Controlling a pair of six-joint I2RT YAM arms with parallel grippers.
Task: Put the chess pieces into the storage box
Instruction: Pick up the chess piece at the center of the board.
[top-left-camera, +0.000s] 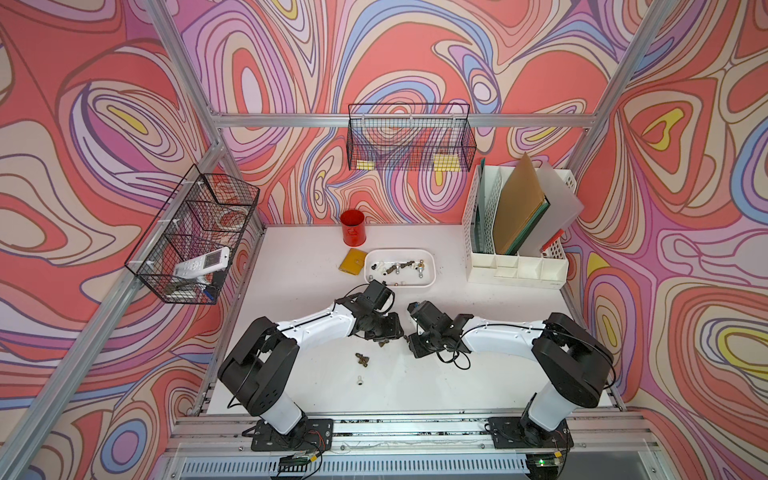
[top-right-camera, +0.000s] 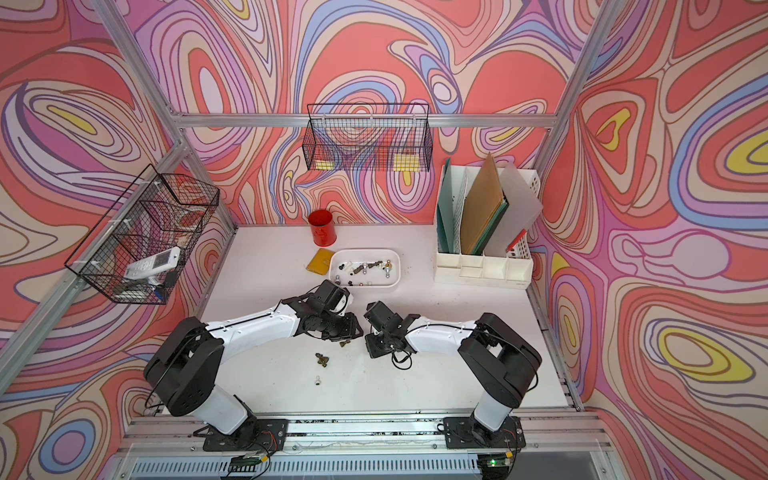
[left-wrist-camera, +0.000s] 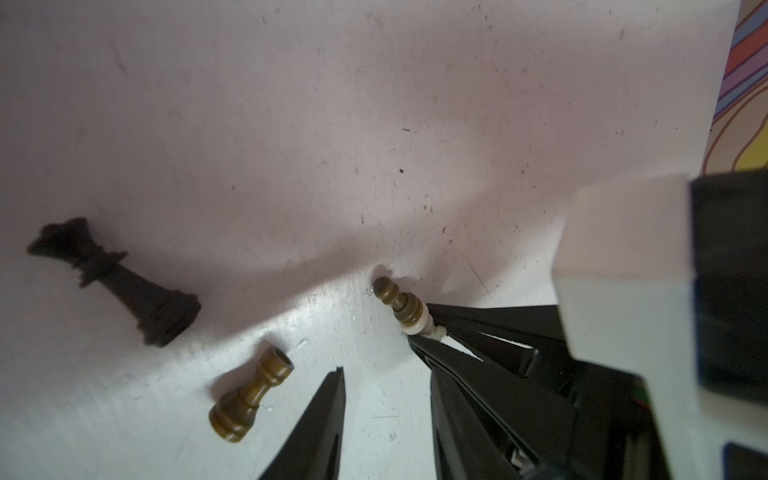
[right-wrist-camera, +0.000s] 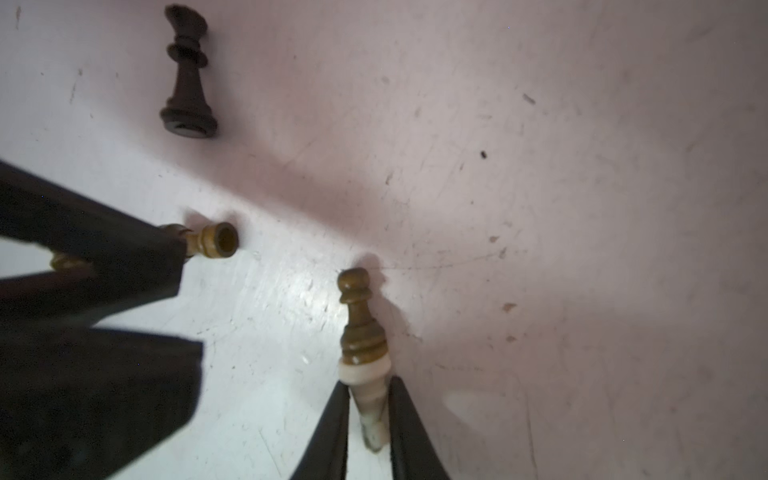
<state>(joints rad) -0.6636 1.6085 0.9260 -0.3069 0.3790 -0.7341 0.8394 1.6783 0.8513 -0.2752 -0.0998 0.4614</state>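
Nearest the arm bases, a lone pale piece (top-left-camera: 359, 378) lies on the white table (top-left-camera: 291, 386), well apart from both arms. Just beyond it, a small cluster of bronze pieces lies clear of both tools; a black queen (left-wrist-camera: 112, 282) lies on its side further back, by the left arm.

At mid-table both arms reach in toward each other with their tools angled down at the surface.

Left gripper (left-wrist-camera: 386, 374): released. The jaws stand apart with nothing between them. A bronze rook (left-wrist-camera: 251, 399) lies on its side just beside one left finger (left-wrist-camera: 320, 419), outside the jaws.

Right gripper (right-wrist-camera: 370, 384): clenched on a white piece (right-wrist-camera: 368, 399), with a finger pressing on either side of its stem. A bronze pawn (right-wrist-camera: 358, 316) sits base to base against that white piece and projects beyond the fingertips. Whether the pawn's head rests on the table cannot be determined.

Further back, the storage box (top-left-camera: 432, 272) stands upright on the table. It holds a scatter of chess pieces (top-left-camera: 409, 264), bronze, black and silvery, most of them lying flat. A yellow pad (top-left-camera: 353, 261) lies just beside the box on the robot's left. A red cup (top-left-camera: 352, 227) stands behind the pad, near the back wall. A white file organiser (top-left-camera: 515, 266) with upright folders occupies the far corner on the robot's right.
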